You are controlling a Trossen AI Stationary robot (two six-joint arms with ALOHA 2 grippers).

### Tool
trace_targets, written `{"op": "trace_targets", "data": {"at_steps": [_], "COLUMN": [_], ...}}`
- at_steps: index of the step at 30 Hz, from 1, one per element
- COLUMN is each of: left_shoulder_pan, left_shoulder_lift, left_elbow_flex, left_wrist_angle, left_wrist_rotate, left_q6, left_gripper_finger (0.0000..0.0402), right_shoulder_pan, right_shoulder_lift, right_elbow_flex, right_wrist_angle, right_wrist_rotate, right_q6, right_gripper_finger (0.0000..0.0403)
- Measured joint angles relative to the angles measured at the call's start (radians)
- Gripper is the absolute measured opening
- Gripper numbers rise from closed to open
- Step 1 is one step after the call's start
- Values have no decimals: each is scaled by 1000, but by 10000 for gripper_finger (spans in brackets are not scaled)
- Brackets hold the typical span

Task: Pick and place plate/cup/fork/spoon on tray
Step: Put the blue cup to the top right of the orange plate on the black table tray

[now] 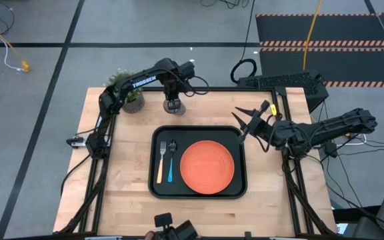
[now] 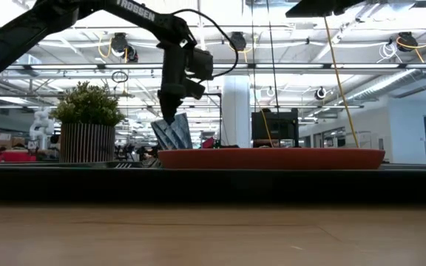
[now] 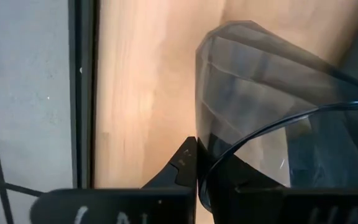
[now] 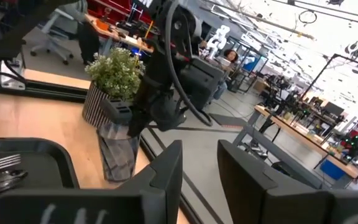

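The black tray (image 1: 157,190) lies mid-table. On it are the orange plate (image 1: 207,167), the orange-handled fork (image 1: 160,160) and the blue-handled spoon (image 1: 171,160). The dark blue cup (image 1: 173,105) is on the wood beyond the tray's far edge. It also shows in the low view (image 2: 174,134) and the right wrist view (image 4: 117,155). My left gripper (image 1: 173,99) is above the cup and shut on it. My right gripper (image 1: 247,120) is open and empty over the tray's far right corner. My left gripper holds the cup by its rim (image 3: 205,163). One finger (image 3: 182,165) is outside the wall and the other is inside the cup. The fingers come from above, pointing down. The cup is slightly tilted (image 2: 170,125); I cannot tell whether its base is clear of the table.
A grey ribbed pot with a green plant (image 1: 131,97) stands left of the cup at the table's far left. Bare wood lies to the left, right and near side of the tray. A dark keyboard-like object (image 1: 279,81) sits beyond the table's far right corner.
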Motion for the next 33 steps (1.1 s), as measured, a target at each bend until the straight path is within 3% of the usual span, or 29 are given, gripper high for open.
{"op": "trace_targets", "data": {"at_steps": [12, 17, 27, 33], "left_shoulder_pan": [9, -8, -50, -69], "left_shoulder_lift": [25, 24, 24, 23], "left_elbow_flex": [-54, -41, 11, 64], "left_wrist_angle": [0, 50, 47, 49], "left_wrist_rotate": [49, -48, -76, -89], "left_q6": [31, -8, 14, 18], "left_gripper_finger": [19, 35, 79, 85], "right_shoulder_pan": [-39, -39, -30, -30], "right_shoulder_lift": [0, 0, 0, 0], "right_elbow_flex": [-3, -20, -22, -22], "right_wrist_angle": [0, -2, -13, -43], "right_wrist_rotate": [-1, -1, -1, -1], "right_q6": [-16, -12, 34, 58], "right_gripper_finger": [96, 96, 96, 96]}}
